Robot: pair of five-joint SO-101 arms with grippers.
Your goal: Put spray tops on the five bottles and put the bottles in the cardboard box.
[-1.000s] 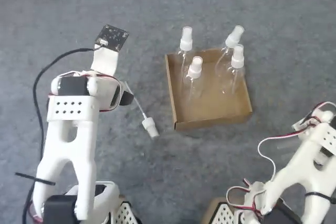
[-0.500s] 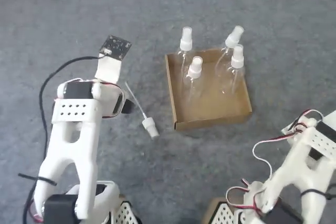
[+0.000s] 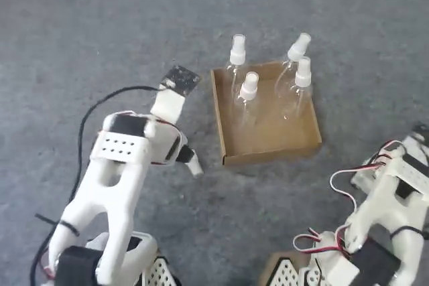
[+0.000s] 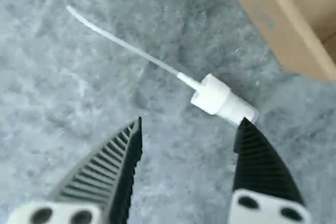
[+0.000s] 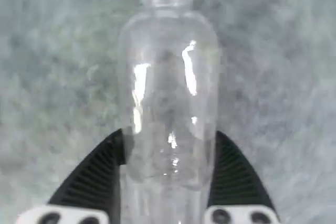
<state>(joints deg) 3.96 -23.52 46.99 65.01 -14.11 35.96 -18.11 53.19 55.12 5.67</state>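
Spray top [image 4: 218,98] flat, tube away from box [image 4: 273,19] — left gripper [image 4: 190,123] spread, right gripper [image 5: 169,135] clasps bottle [image 5: 168,66]

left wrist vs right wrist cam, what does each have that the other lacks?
Left wrist, not right: the open left gripper just short of a loose spray top lying on the carpet, plus a corner of the cardboard box. Right wrist, not left: the right gripper closed on a clear bottle with a bare neck. Both: grey carpet underneath.
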